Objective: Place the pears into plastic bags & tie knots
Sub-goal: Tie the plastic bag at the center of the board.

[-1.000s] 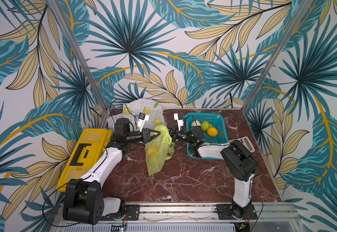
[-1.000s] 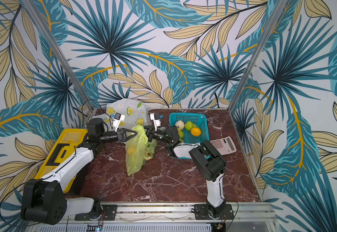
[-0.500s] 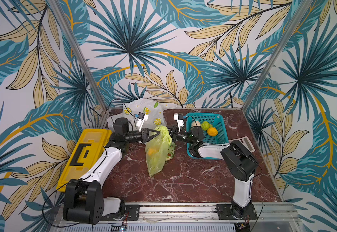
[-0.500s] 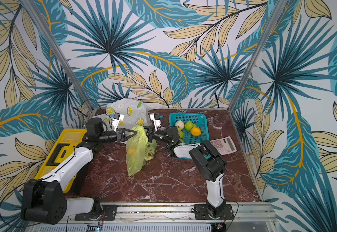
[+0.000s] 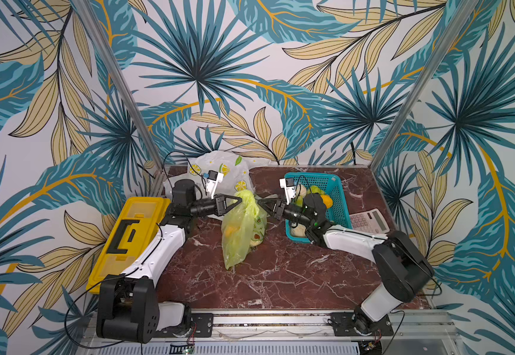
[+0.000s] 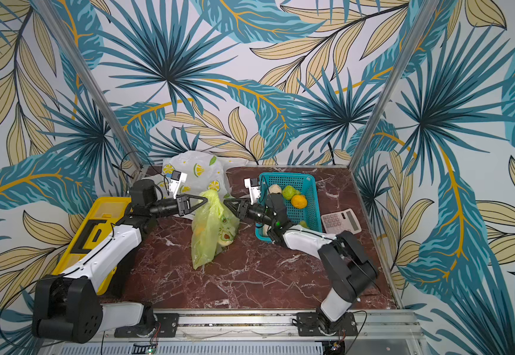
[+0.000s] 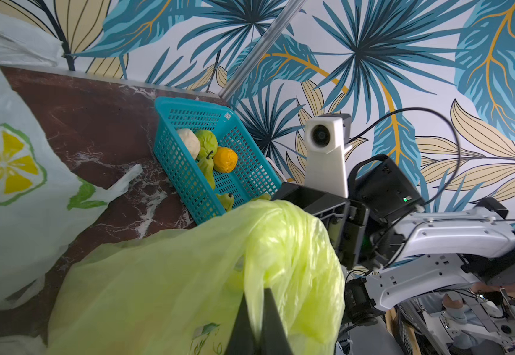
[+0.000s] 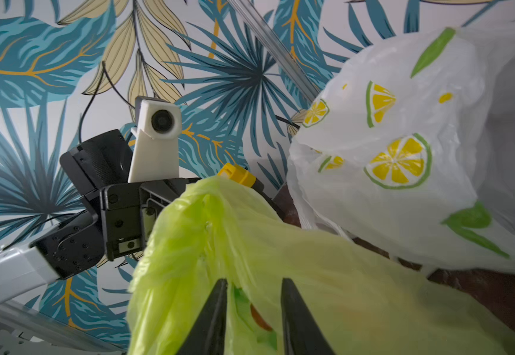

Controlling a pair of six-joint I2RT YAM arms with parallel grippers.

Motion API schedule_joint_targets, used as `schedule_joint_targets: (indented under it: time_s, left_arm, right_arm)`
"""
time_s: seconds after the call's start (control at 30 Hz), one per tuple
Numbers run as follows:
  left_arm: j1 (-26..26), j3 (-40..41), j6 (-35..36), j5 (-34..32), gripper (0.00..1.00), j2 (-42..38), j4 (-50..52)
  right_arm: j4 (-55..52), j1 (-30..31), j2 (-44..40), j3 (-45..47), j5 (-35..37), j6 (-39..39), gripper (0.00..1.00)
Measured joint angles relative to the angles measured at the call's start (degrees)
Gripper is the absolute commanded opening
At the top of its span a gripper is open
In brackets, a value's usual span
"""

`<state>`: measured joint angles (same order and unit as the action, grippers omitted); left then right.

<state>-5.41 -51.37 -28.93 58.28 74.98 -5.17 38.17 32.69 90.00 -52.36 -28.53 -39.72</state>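
Mia: What did the left gripper (image 5: 239,200) have?

Ben: It was pinched tight on the bunched top of the yellow-green bag (image 5: 239,229). The bag hung down from it, and the bottom lay on the counter (image 5: 280,276).

Mia: And the right gripper (image 5: 261,203)?

Ben: It faced the left one from the other side of the bag top, right up against the plastic. Its two fingers (image 8: 213,316) stood a little apart. I saw nothing pinched between them.

Mia: Where were the pears (image 6: 290,192)?

Ben: A green one and a pale one lay in the blue basket (image 6: 287,176) behind the right gripper, next to an orange fruit (image 6: 298,201). Something pale showed low in the bag. Maybe a pear, but I couldn't tell.

Mia: So what was the job right then?

Ben: The knot, I think. To do it well, the right gripper should take just one loop, close to the left gripper's pinch, and squeeze it firmly. The plastic looked thin and slippery. Then it should pull gently to the side, so the bag doesn't rip or tip over.
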Motion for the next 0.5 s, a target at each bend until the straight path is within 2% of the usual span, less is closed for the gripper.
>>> schedule_joint_targets:
  time_s: [0.07,0.13,0.23,0.33,0.5]
  left_arm:
    - [0.0,-0.2,-0.3,-1.0,0.00,0.0,0.0]
    - [0.0,-0.2,-0.7,-2.1,0.00,0.0,0.0]
    - [0.0,-0.3,-1.0,-3.1,0.00,0.0,0.0]
    - [-0.2,-0.3,-1.2,-3.5,0.00,0.0,0.0]
    - [-0.8,-0.3,-1.1,-3.8,0.00,0.0,0.0]
  right_arm:
    - [-13.1,0.2,-4.4,-4.0,2.0,1.6,0.31]
    - [-23.9,0.8,-7.4,-7.7,3.5,2.9,0.36]
    - [-36.5,2.8,-8.5,-12.6,5.1,5.1,0.40]
    - [-46.7,5.3,-7.0,-17.8,6.8,7.4,0.40]
    - [-54.5,6.3,-3.4,-24.1,7.8,9.9,0.37]
